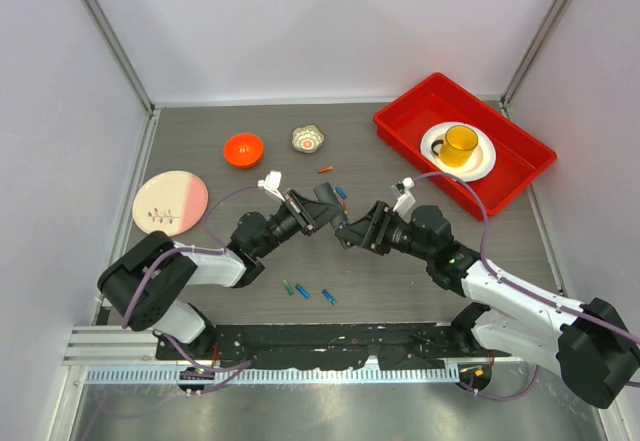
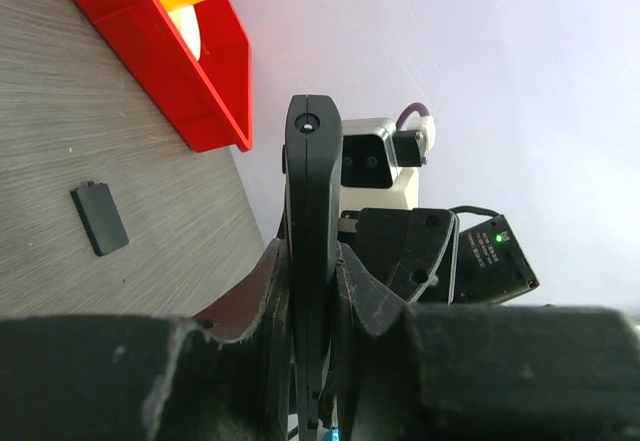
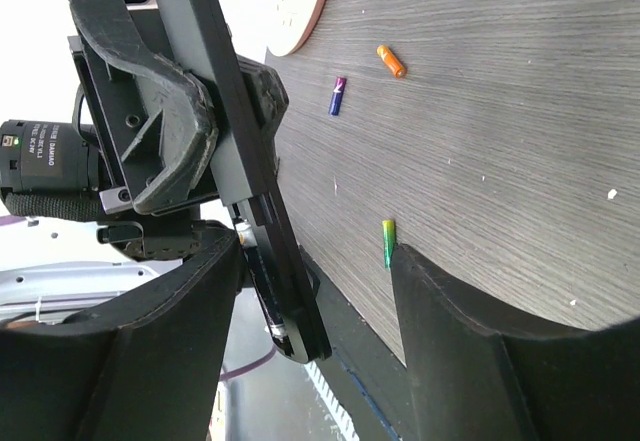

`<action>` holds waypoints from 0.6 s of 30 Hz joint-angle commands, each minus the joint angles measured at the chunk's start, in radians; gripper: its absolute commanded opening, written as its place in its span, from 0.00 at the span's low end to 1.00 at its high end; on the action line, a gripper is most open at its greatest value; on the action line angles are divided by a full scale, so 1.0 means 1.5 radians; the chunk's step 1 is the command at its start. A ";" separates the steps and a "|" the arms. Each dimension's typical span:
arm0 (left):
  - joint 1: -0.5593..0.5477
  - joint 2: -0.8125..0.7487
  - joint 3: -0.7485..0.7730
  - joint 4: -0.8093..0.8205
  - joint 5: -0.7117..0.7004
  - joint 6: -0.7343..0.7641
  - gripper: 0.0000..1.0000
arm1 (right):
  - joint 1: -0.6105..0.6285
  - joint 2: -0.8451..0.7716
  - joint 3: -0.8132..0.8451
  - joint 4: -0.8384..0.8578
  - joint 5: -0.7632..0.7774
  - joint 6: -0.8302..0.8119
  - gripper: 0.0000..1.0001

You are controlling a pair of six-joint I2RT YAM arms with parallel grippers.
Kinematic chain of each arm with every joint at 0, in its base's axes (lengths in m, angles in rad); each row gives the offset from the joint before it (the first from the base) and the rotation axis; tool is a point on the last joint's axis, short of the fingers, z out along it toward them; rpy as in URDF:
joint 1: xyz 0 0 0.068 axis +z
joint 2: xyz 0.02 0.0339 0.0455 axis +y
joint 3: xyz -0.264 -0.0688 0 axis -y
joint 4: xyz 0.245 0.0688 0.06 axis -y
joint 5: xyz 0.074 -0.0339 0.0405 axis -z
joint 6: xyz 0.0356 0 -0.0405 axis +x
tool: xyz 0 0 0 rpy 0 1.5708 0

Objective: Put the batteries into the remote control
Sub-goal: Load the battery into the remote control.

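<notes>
When we look from the left side across, we first see a pink plate [image 1: 170, 202] and an orange bowl [image 1: 243, 148] on the table [image 1: 200, 131]. Next come the left fingers [image 2: 245, 306]. They are squeezed tight on the remote [image 1: 322, 201] and hold it up off the table, in the middle. The remote looks thin, flat and hard, and we think it is light. Its smooth faces could slip, so the long thin edges seem the best place to squeeze it. A little black lid [image 2: 100, 218] lies flat on the table, apart from the remote; we think it is the back cover. The batteries [image 1: 303, 291] lie loose on the table, three at the near side and a few more just past the remote. They are tiny, hard and round, so we think they will roll and slip. It is best to pinch one across its middle. The right fingers [image 3: 470, 341] stand wide apart with the end of the remote between them, gripping nothing. On the far right sits a red tray [image 1: 432, 101] with a yellow cup [image 1: 461, 144]. We can read no words or brand names anywhere.
</notes>
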 commanded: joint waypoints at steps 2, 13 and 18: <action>-0.001 -0.002 0.016 0.201 -0.015 0.004 0.00 | 0.004 -0.035 0.035 -0.028 -0.005 -0.015 0.69; -0.001 0.019 0.012 0.201 0.013 -0.004 0.00 | -0.027 -0.103 0.077 -0.104 -0.029 -0.103 0.75; 0.005 0.028 0.028 0.202 0.071 -0.028 0.00 | -0.044 -0.081 0.070 -0.114 -0.060 -0.120 0.67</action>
